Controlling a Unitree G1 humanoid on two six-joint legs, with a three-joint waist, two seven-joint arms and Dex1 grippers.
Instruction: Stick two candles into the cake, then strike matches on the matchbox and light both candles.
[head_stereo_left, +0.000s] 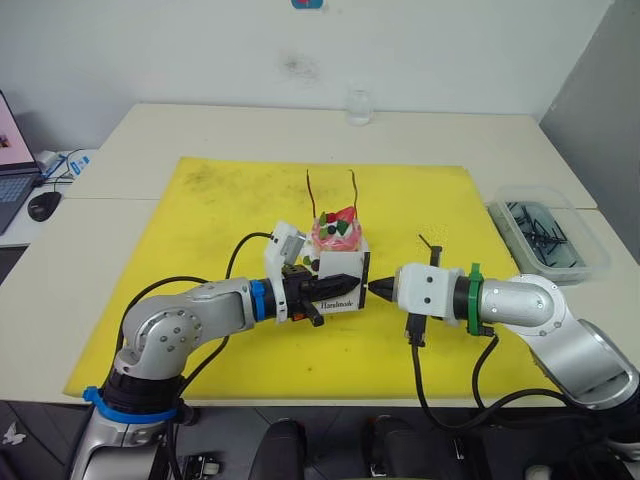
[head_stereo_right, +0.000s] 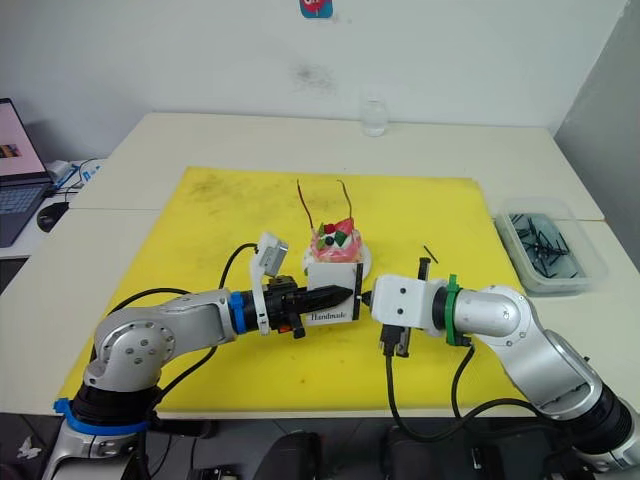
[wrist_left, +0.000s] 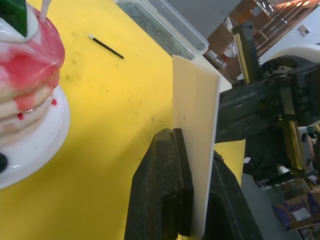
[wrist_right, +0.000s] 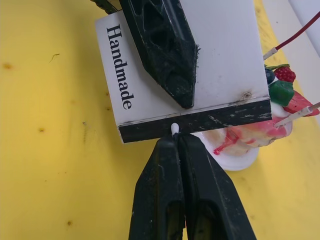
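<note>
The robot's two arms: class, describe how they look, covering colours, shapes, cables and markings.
Both arms are rounded silver-grey metal with white wrist blocks and black cables looping off them. The left gripper follows a blue wrist ring; the right gripper follows a green one. Each gripper has two black, tapered fingers.

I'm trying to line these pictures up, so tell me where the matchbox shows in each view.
Left eye view: matchbox, centre, just in front of the cake.
Right eye view: centre, between the two grippers.
Left wrist view: edge-on, a pale slab clamped by the left gripper.
Right wrist view: upper middle, "Handmade" showing.
Shared landmark: the pink cake beside the matchbox.
</note>
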